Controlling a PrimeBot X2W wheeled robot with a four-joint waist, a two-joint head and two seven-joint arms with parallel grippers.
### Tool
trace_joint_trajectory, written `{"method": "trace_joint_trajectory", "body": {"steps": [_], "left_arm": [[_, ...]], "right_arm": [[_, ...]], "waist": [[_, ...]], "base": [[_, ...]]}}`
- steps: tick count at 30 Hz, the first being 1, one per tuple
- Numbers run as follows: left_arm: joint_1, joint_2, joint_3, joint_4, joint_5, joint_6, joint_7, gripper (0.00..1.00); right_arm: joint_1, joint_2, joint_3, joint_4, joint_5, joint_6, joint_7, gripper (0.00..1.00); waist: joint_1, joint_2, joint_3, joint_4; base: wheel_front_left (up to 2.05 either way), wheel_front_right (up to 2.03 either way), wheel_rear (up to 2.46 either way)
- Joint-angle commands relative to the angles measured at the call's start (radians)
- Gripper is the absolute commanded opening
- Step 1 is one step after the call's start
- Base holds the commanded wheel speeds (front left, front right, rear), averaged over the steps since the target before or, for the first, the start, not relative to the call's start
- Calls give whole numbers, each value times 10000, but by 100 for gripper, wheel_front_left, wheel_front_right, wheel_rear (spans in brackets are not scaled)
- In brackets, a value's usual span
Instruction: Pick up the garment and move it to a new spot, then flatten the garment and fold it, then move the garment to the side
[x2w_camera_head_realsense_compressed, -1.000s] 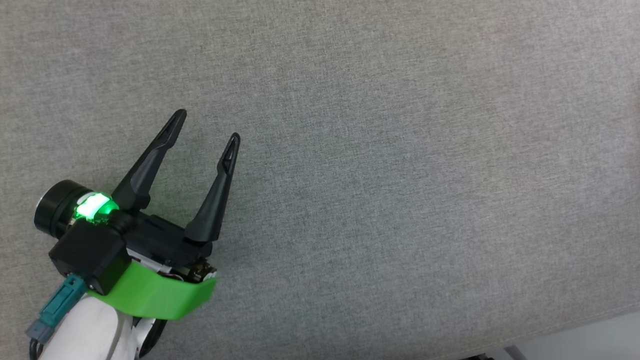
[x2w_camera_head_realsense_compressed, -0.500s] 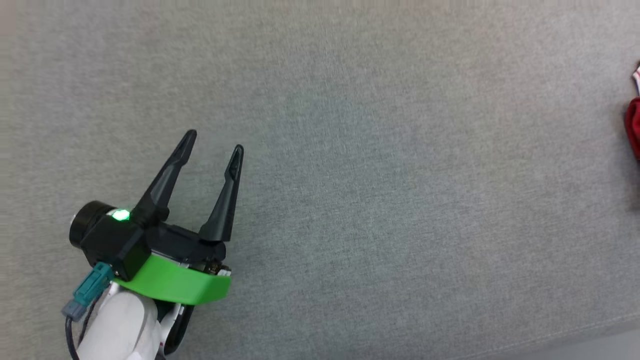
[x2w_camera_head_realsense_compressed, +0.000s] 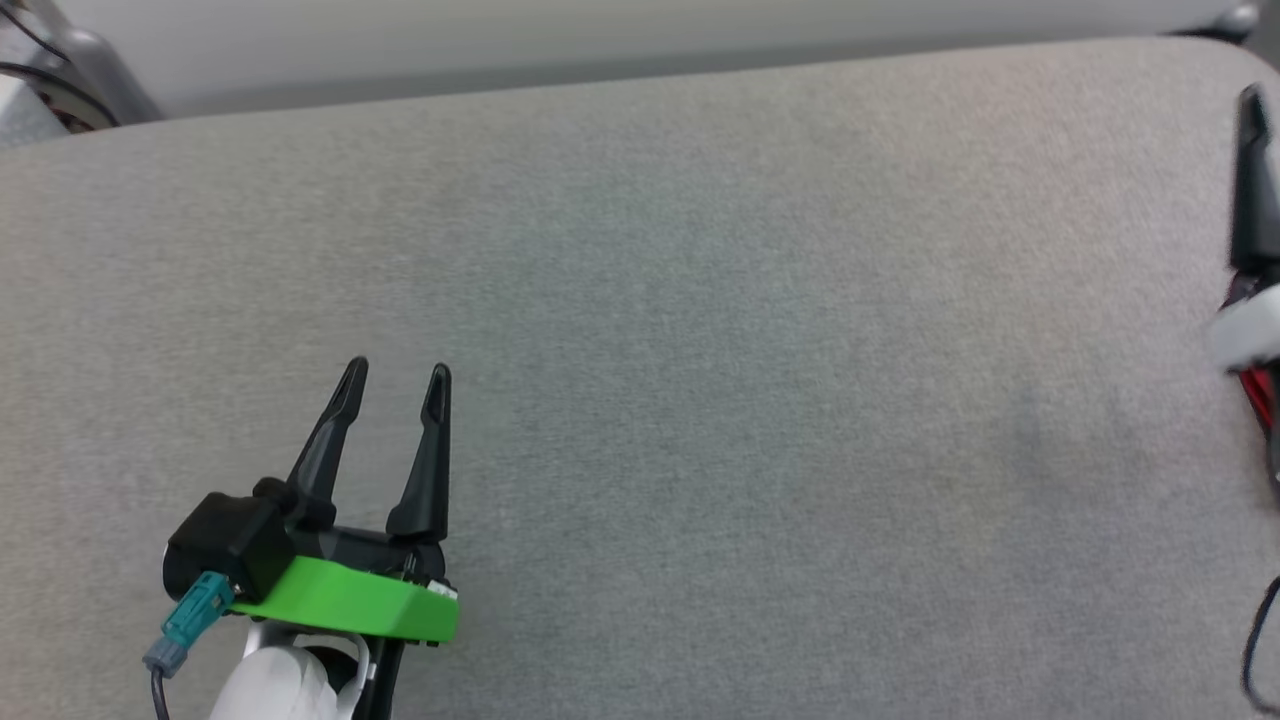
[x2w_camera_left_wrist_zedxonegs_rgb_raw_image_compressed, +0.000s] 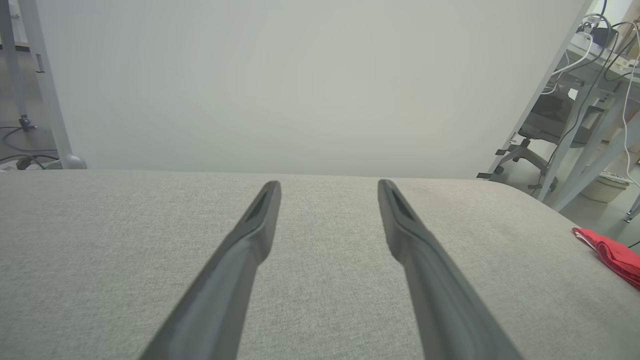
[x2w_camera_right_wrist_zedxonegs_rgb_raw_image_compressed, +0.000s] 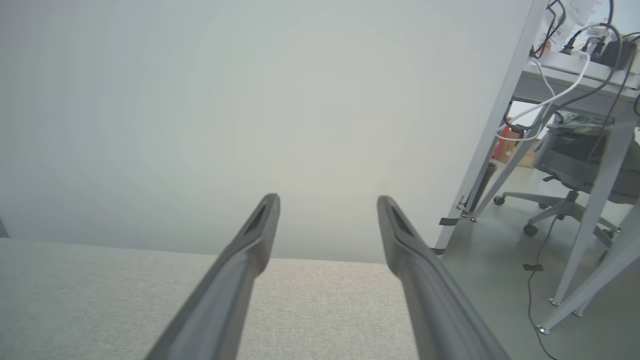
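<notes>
Likely limp red cloth garment (x2w_camera_left_wrist_zedxonegs_rgb_raw_image_compressed: 610, 252), three o'clock: pinch an edge; dark-fingered left gripper (x2w_camera_head_realsense_compressed: 398, 372) and right gripper (x2w_camera_right_wrist_zedxonegs_rgb_raw_image_compressed: 327, 200) gape empty.

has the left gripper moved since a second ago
Cannot tell: the head camera swung, and the plain grey table offers no fixed mark near the left gripper.

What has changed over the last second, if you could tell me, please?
Mostly the head camera swung up: the grey surface now shows its far edge, and a finger of the right gripper has entered at the right. The left gripper stayed open and empty; the garment lies ungripped.
</notes>
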Motion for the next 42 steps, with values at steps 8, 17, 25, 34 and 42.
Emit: {"method": "trace_joint_trajectory", "body": {"steps": [8,17,25,34,42], "left_arm": [[483,-495,566,635,360,-101,-56,100],[646,-723,707,1166,775,-161,-56,100],[714,-898,735,1338,886,-175,-56,100],[780,-943,753,1316,1061,-177,-57,100],[788,-955,763,1282,1232,-177,-57,100]], "right_arm": [[2728,1371,499,-1469,789,-9,-268,100],[4052,2043,755,-1306,810,-9,-861,100],[4641,2356,930,-1037,546,-9,-1222,100],[4602,2511,1091,-873,437,-9,-1361,100],[4552,2552,1020,-771,422,-9,-1392,100]], "waist": [[1,120,-1222,1145],[1,120,-1446,1315],[1,120,-1573,1352],[1,120,-1687,1285],[1,120,-1687,1234]], "base": [[0,0,0],[0,0,0],[0,0,0],[0,0,0],[0,0,0]]}}
